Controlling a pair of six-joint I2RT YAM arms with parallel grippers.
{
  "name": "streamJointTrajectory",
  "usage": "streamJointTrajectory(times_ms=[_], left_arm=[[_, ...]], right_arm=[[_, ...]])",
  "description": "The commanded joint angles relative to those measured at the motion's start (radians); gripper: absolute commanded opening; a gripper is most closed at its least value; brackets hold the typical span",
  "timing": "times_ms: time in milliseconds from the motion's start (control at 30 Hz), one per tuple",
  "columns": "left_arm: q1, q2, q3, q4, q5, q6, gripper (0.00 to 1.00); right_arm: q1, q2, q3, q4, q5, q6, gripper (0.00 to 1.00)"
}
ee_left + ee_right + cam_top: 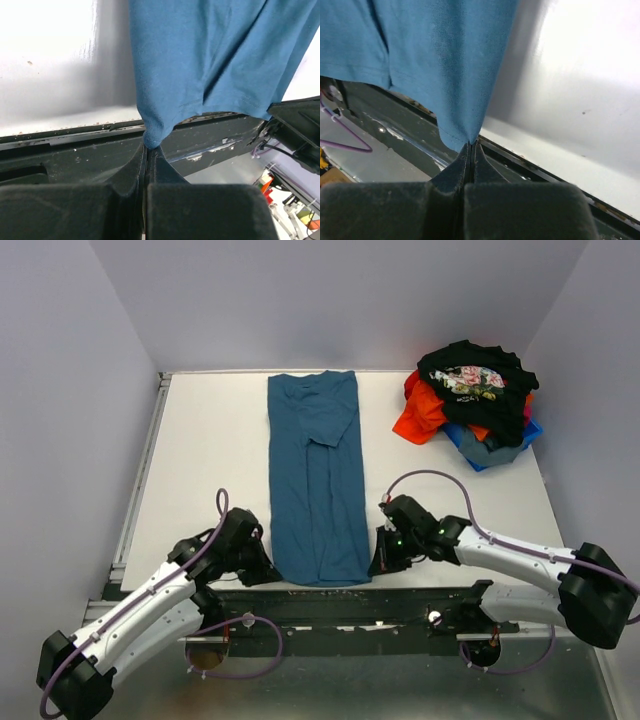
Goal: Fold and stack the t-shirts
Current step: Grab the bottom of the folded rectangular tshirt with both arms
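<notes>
Laid lengthwise on counter (200, 460): teal-blue t-shirt (315, 480). Heaped at far right corner: remaining t-shirts (470, 405). Clenched on its near hem corners: left hand (146, 148), right hand (471, 145). Lift evenly; otherwise risk of thin pinch slipping, fold skewing.

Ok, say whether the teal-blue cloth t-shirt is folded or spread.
Folded lengthwise: the teal-blue cloth t-shirt lies as a narrow strip, sleeve tucked inward.
</notes>
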Motion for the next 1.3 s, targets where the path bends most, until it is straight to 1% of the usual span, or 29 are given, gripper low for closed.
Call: streamJointTrajectory(times_ms=[0,67,167,200,267,300,367,500,767,867,967,1033,1100,1167,1267], left_arm=[[-0.034,0.031,0.014,-0.038,0.021,-0.004,0.0],[-0.043,0.045,0.015,-0.033,0.015,0.007,0.0],[-0.05,0.08,0.003,-0.014,0.015,0.021,0.0],[-0.054,0.089,0.0,-0.009,0.011,0.024,0.0],[-0.064,0.096,-0.004,-0.001,0.004,0.022,0.0],[-0.067,0.096,-0.009,0.005,0.002,0.019,0.0],[-0.075,0.093,-0.011,0.008,-0.002,0.013,0.0],[-0.084,0.091,-0.015,0.009,-0.005,0.01,0.0],[-0.093,0.088,-0.021,0.014,-0.005,0.002,0.0],[-0.095,0.088,-0.014,0.008,-0.012,0.005,0.0],[-0.096,0.088,-0.003,0.002,-0.019,0.009,0.0],[-0.096,0.088,0.003,0.0,-0.021,0.009,0.0],[-0.096,0.093,0.017,-0.003,-0.028,0.012,0.0],[-0.096,0.109,0.061,-0.016,-0.057,0.03,0.0],[-0.095,0.186,0.175,-0.05,-0.146,0.096,0.0]], right_arm=[[-0.002,-0.008,-0.023,-0.038,-0.039,-0.013,0.01],[-0.002,-0.005,-0.016,-0.063,-0.031,-0.027,0.03],[-0.002,-0.001,-0.001,-0.113,0.023,-0.04,0.25],[-0.002,-0.016,-0.001,-0.126,0.044,-0.042,0.3],[-0.002,-0.054,0.008,-0.137,0.067,-0.048,0.45],[-0.002,-0.066,0.011,-0.137,0.069,-0.051,0.5],[-0.002,-0.067,0.014,-0.124,0.054,-0.051,0.53],[-0.002,-0.033,-0.009,-0.066,0.021,-0.034,0.53],[-0.001,0.059,-0.052,0.066,-0.026,-0.011,0.53],[0.001,0.104,-0.061,0.093,-0.025,-0.01,0.49],[0.005,0.14,-0.073,0.123,-0.04,-0.002,0.4],[0.007,0.145,-0.078,0.136,-0.069,0.004,0.31],[0.007,0.127,-0.072,0.132,-0.086,0.012,0.16],[0.007,0.087,-0.037,0.094,-0.074,0.012,0.02],[-0.002,0.032,0.064,-0.012,-0.025,-0.025,0.01]])
